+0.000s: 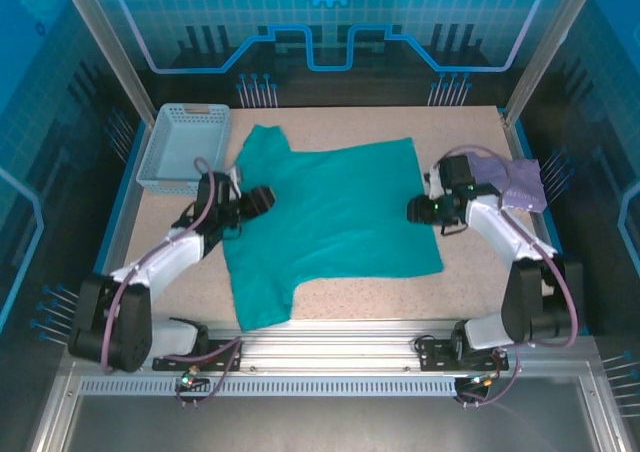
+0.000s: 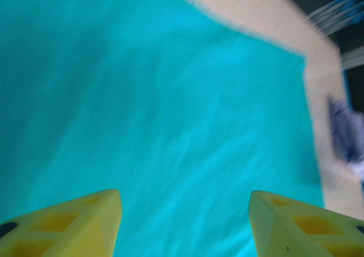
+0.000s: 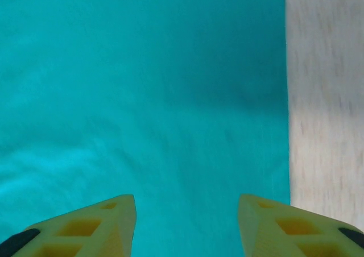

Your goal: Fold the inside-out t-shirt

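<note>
The teal-green inside-out t-shirt [image 1: 335,212] lies spread flat on the speckled table, its sleeves toward the left and its hem toward the right. My left gripper [image 1: 264,198] hovers over the shirt's left side near the sleeves, open with nothing between its yellow fingers [image 2: 85,223]. Teal cloth [image 2: 170,115] spreads below them. My right gripper [image 1: 416,209] is over the shirt's right edge, also open and empty. In the right wrist view the shirt [image 3: 142,98] ends in a straight edge against bare table [image 3: 324,98].
A pale blue basket [image 1: 186,147] stands at the back left. A lavender folded garment [image 1: 515,184] lies at the right edge, behind my right arm. Bare table [image 1: 480,292] shows in front of and to the right of the shirt.
</note>
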Robot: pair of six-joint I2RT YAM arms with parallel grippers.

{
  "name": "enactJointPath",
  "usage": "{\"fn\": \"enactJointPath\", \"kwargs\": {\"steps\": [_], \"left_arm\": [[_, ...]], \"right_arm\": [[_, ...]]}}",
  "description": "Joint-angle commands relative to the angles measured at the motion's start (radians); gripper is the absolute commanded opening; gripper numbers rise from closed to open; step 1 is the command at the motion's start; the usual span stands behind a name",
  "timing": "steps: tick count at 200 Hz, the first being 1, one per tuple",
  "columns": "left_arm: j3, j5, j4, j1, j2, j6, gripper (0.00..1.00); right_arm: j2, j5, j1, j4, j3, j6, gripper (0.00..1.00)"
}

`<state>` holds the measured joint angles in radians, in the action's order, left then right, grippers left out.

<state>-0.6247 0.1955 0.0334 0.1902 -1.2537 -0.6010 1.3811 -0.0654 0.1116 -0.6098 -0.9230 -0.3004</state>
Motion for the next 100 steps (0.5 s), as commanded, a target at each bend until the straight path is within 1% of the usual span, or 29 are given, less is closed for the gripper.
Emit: {"fn": "enactJointPath", "kwargs": {"steps": [1,23,43,59,81,100], "left_arm": [[0.066,0.068,-0.138,0.047,0.104,0.018,0.62],[0.096,0.071,-0.17,0.064,0.085,0.025,0.63],[0.091,0.06,-0.16,0.064,0.037,0.028,0.63],[0.089,0.031,-0.137,0.06,0.001,0.023,0.63],[0.095,0.026,-0.113,0.05,-0.04,0.006,0.64],[0.103,0.014,-0.11,0.04,-0.069,0.005,0.64]], "right_arm": [[-0.099,0.056,-0.001,-0.075,0.095,-0.1,0.52],[-0.099,0.066,-0.02,-0.073,0.172,-0.141,0.52],[-0.078,0.065,-0.049,-0.069,0.193,-0.16,0.52],[-0.077,0.067,-0.081,-0.081,0.205,-0.169,0.53],[-0.112,0.058,-0.136,-0.111,0.234,-0.176,0.53],[-0.141,0.043,-0.154,-0.124,0.246,-0.205,0.53]]}}
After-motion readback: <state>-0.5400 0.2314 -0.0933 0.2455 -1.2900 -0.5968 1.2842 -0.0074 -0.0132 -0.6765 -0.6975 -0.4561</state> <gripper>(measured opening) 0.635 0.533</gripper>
